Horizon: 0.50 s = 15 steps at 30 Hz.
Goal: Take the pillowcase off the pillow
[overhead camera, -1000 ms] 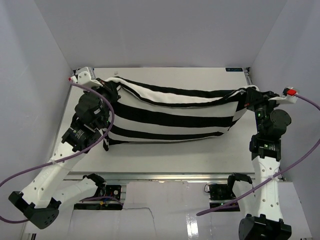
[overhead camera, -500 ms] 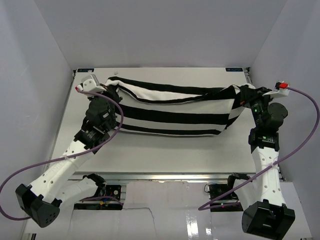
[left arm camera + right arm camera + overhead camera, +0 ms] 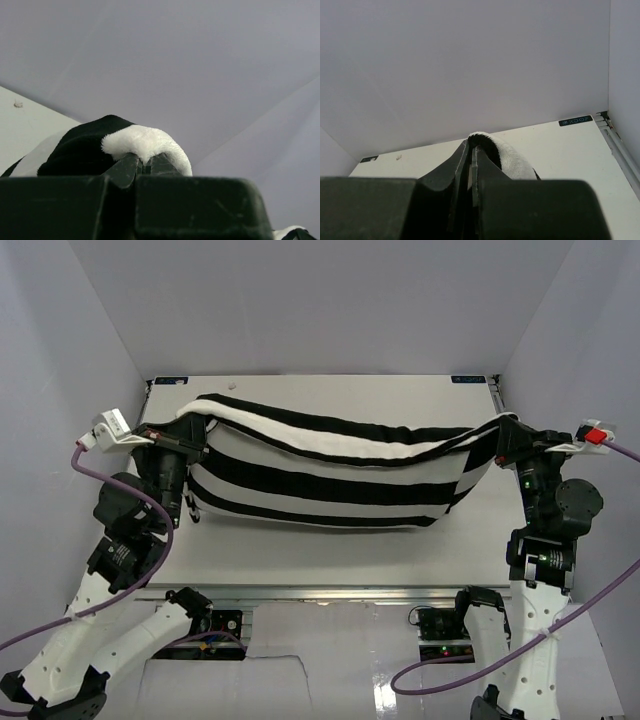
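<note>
Left gripper [image 3: 188, 433] is pinched tight on the pillowcase [image 3: 330, 480], and the left wrist view shows its fingertips [image 3: 131, 167] biting a fold of black cloth with a fuzzy white edge. Right gripper [image 3: 505, 440] is clamped on the other end the same way, its jaws pressed together on a white-edged fold in the right wrist view. The black-and-white striped pillowcase hangs stretched between them like a hammock, sagging in the middle. It spans from near the table's left edge to near its right edge, closer to the far edge than the near one.

Along its far side runs a white strip [image 3: 340, 445] between two black edges. I cannot tell whether that is the pillow showing at the mouth or the cover's own lining. The bundle looks full, and a shadow lies under its near side, but I cannot tell whether the belly touches the table [image 3: 350, 550].

Further out, a small blue label [image 3: 466, 379] sits by the far right corner and a tiny speck [image 3: 232, 386] lies near the far edge. Purple cables [image 3: 130, 495] loop off both arms, and grey walls [image 3: 320, 300] close in around the table.
</note>
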Each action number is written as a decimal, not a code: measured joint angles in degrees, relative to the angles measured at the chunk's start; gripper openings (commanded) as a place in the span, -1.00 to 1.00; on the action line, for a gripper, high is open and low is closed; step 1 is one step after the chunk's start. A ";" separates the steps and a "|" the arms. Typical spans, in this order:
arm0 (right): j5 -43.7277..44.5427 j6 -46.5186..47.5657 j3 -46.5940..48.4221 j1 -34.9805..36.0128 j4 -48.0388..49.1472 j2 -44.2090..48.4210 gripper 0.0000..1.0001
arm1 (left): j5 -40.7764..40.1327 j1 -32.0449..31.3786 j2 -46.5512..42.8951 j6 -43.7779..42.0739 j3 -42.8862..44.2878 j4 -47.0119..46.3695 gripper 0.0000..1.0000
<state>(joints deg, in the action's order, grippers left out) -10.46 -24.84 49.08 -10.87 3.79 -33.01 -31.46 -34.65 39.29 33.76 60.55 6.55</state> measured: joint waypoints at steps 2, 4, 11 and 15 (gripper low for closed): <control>-0.07 -0.15 0.28 0.00 -0.72 -0.31 -0.85 | -0.74 0.00 0.68 -0.04 1.18 -0.31 -1.00; -0.50 -0.44 0.70 0.02 -0.63 -2.12 -0.85 | -2.71 0.00 2.38 -1.03 1.40 -1.60 -1.00; -5.42 -3.93 1.66 0.13 9.18 -24.04 -0.85 | -11.37 2.25 22.93 -8.61 3.61 -8.76 -1.00; -7.63 -5.57 1.64 1.70 12.98 -39.01 -0.56 | -3.63 11.63 37.81 -5.92 6.82 -5.84 -0.81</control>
<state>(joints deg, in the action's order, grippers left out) -18.09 -30.41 50.72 -9.17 16.78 -72.03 -35.09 -23.03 77.10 27.83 67.37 0.71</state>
